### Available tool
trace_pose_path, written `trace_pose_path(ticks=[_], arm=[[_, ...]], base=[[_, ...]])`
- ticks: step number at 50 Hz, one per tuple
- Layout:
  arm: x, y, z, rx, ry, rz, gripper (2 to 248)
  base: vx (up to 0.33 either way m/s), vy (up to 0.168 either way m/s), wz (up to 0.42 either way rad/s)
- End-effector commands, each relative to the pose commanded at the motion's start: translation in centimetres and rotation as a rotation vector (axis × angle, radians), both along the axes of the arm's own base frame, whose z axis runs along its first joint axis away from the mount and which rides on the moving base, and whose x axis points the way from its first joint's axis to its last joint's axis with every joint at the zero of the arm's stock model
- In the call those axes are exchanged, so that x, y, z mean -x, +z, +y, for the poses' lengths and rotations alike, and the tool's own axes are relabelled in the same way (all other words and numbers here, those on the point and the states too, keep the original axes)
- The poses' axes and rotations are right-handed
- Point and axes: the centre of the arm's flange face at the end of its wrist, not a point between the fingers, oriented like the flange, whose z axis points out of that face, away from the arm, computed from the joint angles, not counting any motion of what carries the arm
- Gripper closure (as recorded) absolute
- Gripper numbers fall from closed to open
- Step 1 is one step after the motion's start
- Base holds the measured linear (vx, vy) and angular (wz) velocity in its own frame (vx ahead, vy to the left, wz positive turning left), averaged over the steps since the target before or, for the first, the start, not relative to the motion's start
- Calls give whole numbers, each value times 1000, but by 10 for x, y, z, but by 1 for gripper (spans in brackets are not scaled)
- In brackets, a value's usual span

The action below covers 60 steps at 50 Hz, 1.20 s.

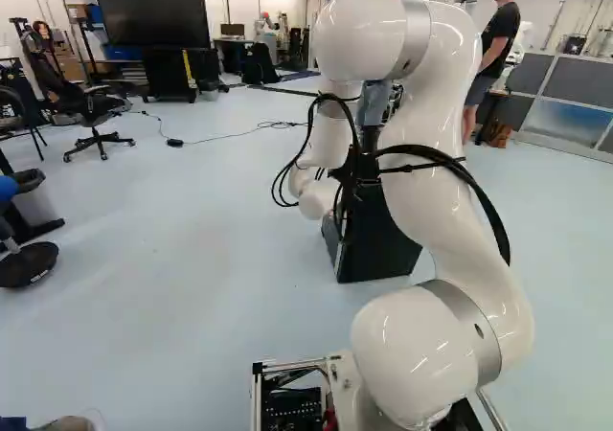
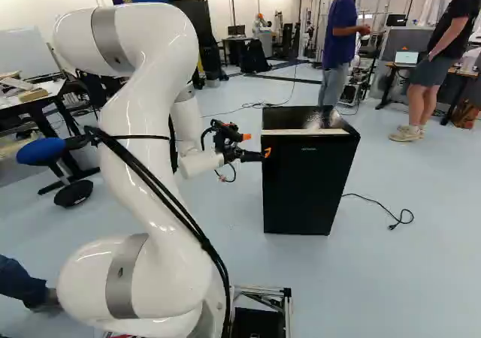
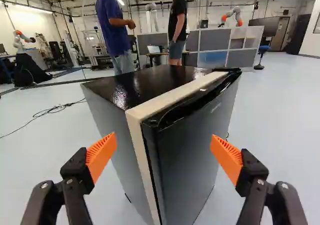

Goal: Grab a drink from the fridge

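Note:
The small black fridge [image 2: 304, 184] stands on the floor with its door shut, a pale strip running along its top beside the door. In the right base view my gripper [image 2: 256, 145] is at the fridge's near left upper corner. The wrist view shows the gripper [image 3: 162, 154] wide open with nothing gripped; the fridge door [image 3: 192, 145] and the pale strip [image 3: 140, 135] lie ahead, between the lines of the two orange pads. Whether a pad touches the fridge, I cannot tell. No drink is visible.
A black cable [image 2: 383, 216] lies on the floor right of the fridge, and another [image 3: 45, 111] on its other side. A blue stool [image 2: 42, 152] and a table are at the left of the right base view. Another robot [image 3: 232, 16] stands far off.

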Motion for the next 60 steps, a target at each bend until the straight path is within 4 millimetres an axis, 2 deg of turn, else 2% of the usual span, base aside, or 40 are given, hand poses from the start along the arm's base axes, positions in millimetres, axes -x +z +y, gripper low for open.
trace_pose_path(ticks=[44,60], arm=[[-11,-2,-30,-2,-66,-12,3],[-7,-1,-32,-1,-70,-8,3]], base=[[0,0,0],[0,0,0]])
